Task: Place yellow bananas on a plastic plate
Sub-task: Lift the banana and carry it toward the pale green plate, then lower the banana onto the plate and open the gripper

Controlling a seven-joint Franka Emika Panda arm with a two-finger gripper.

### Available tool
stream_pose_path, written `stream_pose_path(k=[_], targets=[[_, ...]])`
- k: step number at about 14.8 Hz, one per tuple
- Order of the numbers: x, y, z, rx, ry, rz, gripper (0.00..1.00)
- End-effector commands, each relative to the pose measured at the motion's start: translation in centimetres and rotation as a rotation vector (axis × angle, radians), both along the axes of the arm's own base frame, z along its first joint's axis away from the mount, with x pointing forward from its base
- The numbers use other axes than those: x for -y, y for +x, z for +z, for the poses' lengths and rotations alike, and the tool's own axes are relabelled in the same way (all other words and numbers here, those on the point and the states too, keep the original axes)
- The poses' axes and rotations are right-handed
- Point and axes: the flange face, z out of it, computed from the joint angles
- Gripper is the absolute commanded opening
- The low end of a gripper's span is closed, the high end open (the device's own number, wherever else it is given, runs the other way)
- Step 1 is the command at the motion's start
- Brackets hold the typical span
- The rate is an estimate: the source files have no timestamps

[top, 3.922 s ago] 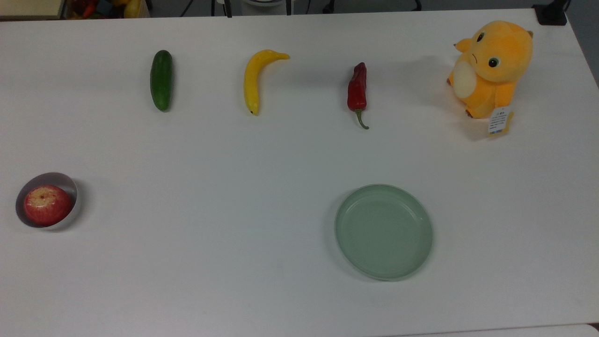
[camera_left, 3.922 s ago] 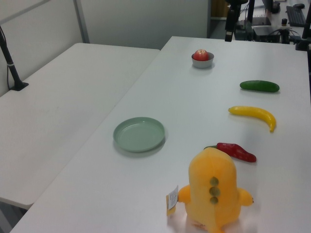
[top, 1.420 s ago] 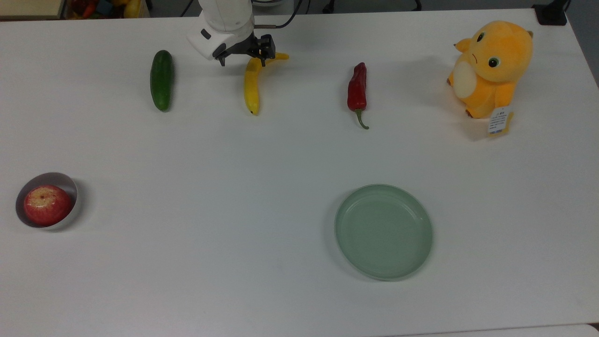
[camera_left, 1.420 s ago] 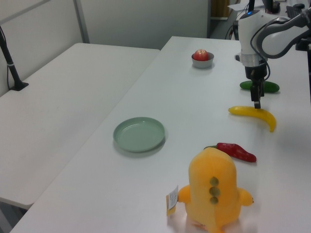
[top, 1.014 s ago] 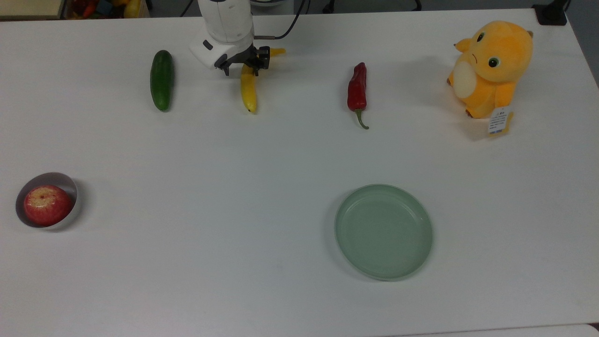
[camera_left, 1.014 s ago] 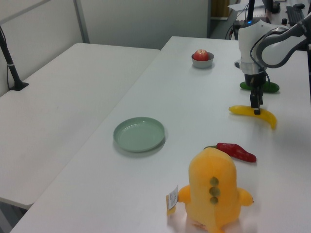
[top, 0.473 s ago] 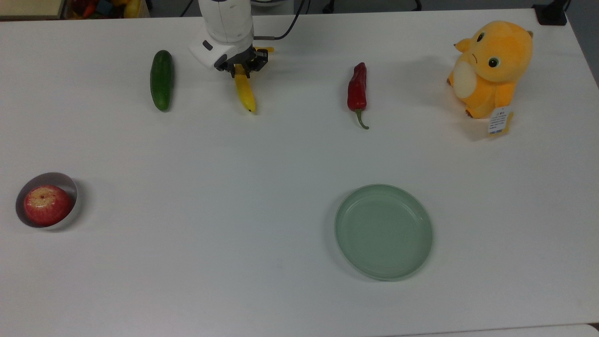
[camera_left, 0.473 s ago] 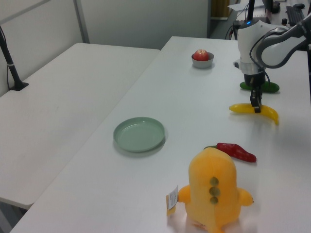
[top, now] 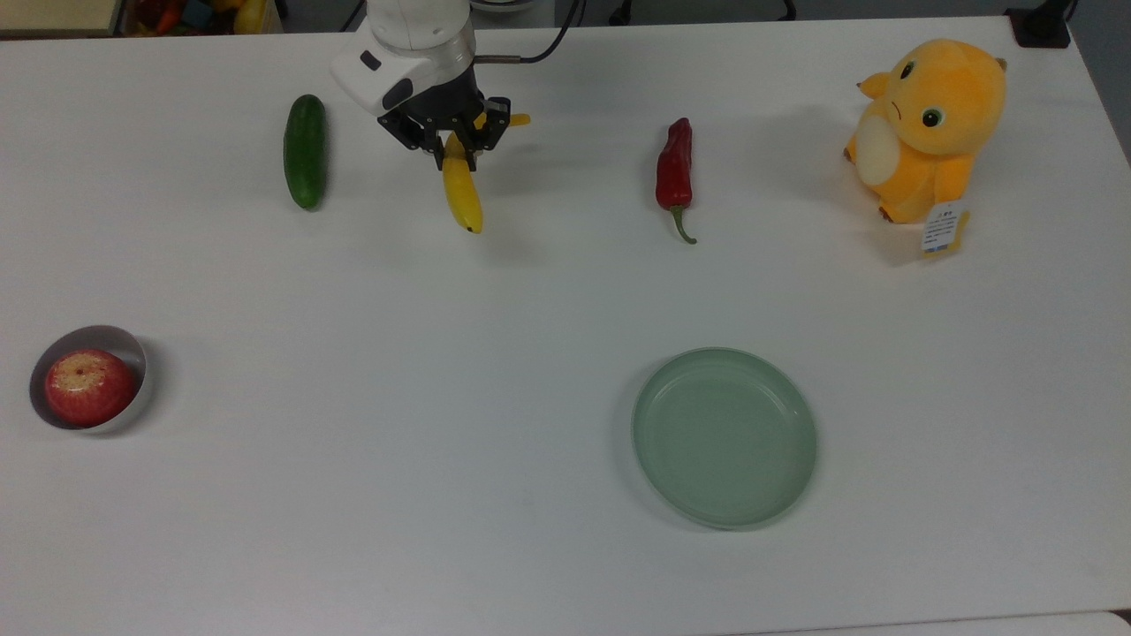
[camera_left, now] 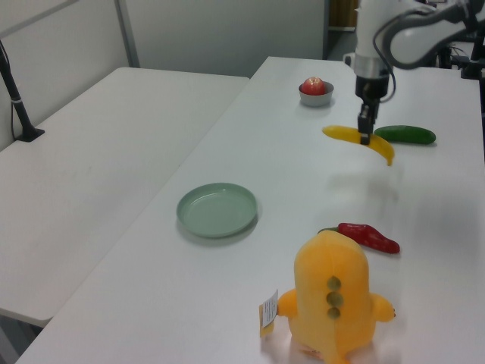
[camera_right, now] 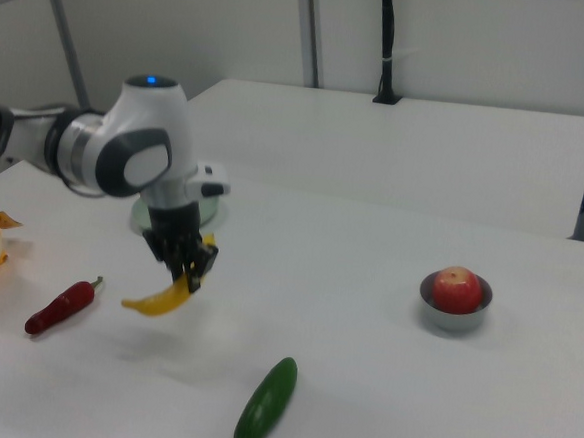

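Observation:
My gripper (top: 455, 152) is shut on the yellow banana (top: 464, 199), gripping it near its middle. The banana (camera_left: 383, 149) hangs in the air above the table, and its shadow falls on the white top below. In the right view the gripper (camera_right: 190, 277) holds the banana (camera_right: 154, 302) roughly level, between the chili and the cucumber. The pale mint-green plastic plate (top: 724, 442) lies with nothing in it, near the front of the top view and to the right of the banana. In the left view the plate (camera_left: 217, 209) sits at the table's left edge.
A dark green cucumber (top: 305, 150) lies to the top view's left of the banana and a red chili pepper (top: 674, 172) to its right. An orange plush toy (top: 928, 128) stands at far right. A small grey bowl (top: 132, 353) holding a red apple (top: 87, 387) sits at far left.
The arm came in and shut its gripper on the banana's middle. In the last half second it has lifted the banana off the table and carried it slightly forward.

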Motion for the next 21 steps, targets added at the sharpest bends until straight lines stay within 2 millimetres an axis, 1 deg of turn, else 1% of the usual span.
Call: stream_pose_path(k=[1,3,4,5,6,7,8,9,10,11,12,13,14,16,18,19,20,21], targets=[[-3.1,6.2,2.6,-0.030,0.014,-0.088,0.00],[-4.9,8.5,4.0,-0.006,0.045,-0.151,0.00],[-5.6,9.2,4.3,0.004,0.048,-0.174,0.00],[-6.5,10.6,4.4,0.025,0.049,-0.220,0.00],[-7.2,12.4,4.5,0.049,0.063,-0.274,0.00],[-8.1,13.9,3.7,0.061,0.080,-0.319,0.00],[-9.5,14.5,3.2,0.079,0.084,-0.329,0.00],[-10.9,14.9,2.7,0.113,0.096,-0.357,0.00],[-11.5,15.2,1.6,0.129,0.103,-0.393,0.00],[-12.7,15.5,0.7,0.138,0.109,-0.412,0.00],[-14.4,15.9,0.0,0.162,0.127,-0.443,0.00],[-15.6,15.9,-0.2,0.181,0.140,-0.449,0.00],[-16.8,16.2,-0.9,0.202,0.154,-0.477,0.00],[-18.7,16.9,-2.0,0.241,0.183,-0.524,0.00],[-20.1,17.0,-2.7,0.257,0.197,-0.539,0.00],[-21.3,17.1,-2.8,0.284,0.222,-0.543,0.00],[-22.1,17.1,-3.5,0.285,0.235,-0.550,0.00],[-22.6,17.1,-3.7,0.292,0.243,-0.548,0.00]])
